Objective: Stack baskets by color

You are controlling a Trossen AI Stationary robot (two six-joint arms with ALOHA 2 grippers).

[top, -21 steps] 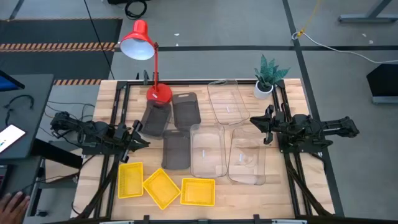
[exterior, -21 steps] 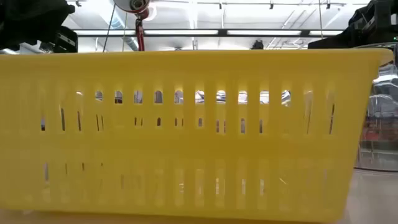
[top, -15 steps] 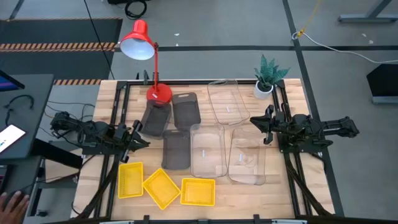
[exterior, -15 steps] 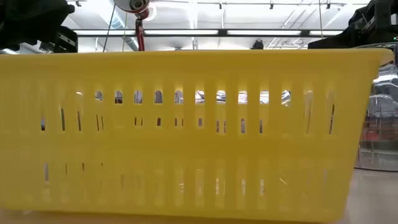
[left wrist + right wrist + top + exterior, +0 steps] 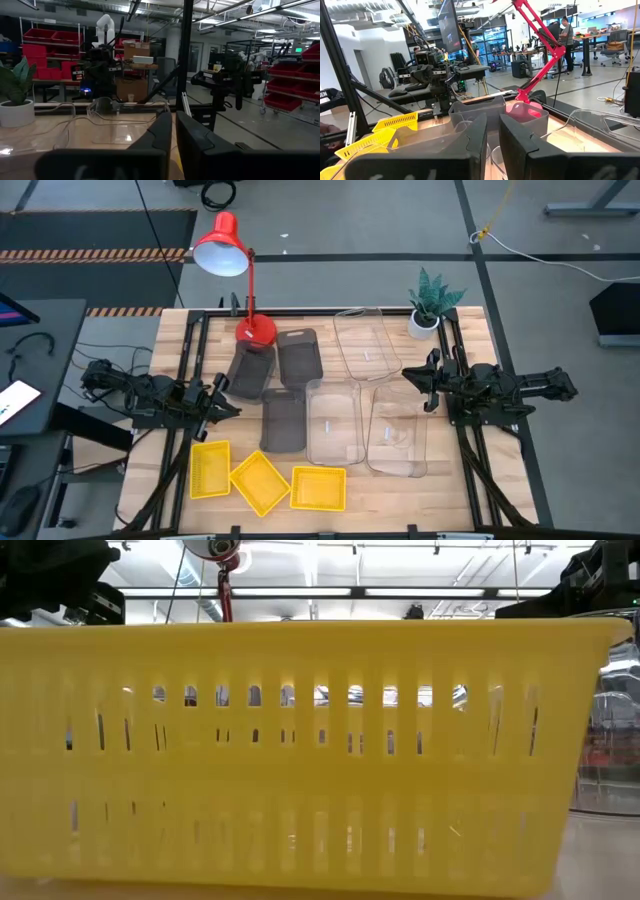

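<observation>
Three yellow baskets (image 5: 210, 470) (image 5: 258, 481) (image 5: 319, 488) rest on their bottoms along the table's near edge. One of them (image 5: 300, 760) fills the low view. Three dark grey baskets (image 5: 251, 370) (image 5: 298, 357) (image 5: 283, 420) lie left of centre. Three clear baskets (image 5: 365, 340) (image 5: 333, 420) (image 5: 398, 430) lie right of centre. My left gripper (image 5: 222, 402) (image 5: 173, 135) hovers shut at the table's left, pointing right, beside the grey baskets. My right gripper (image 5: 410, 377) (image 5: 492, 140) hovers slightly open at the right, pointing left, over the clear baskets' right side. Neither holds anything.
A red desk lamp (image 5: 240, 280) stands with its base (image 5: 256, 331) at the far left, touching a grey basket. A small potted plant (image 5: 430, 305) stands at the far right. Bare wood shows at the near right corner (image 5: 470, 490) and the far left (image 5: 185, 330).
Both arms have kept still and no basket has moved. A person's hand that showed off the table at the high view's lower left corner has gone from sight.
</observation>
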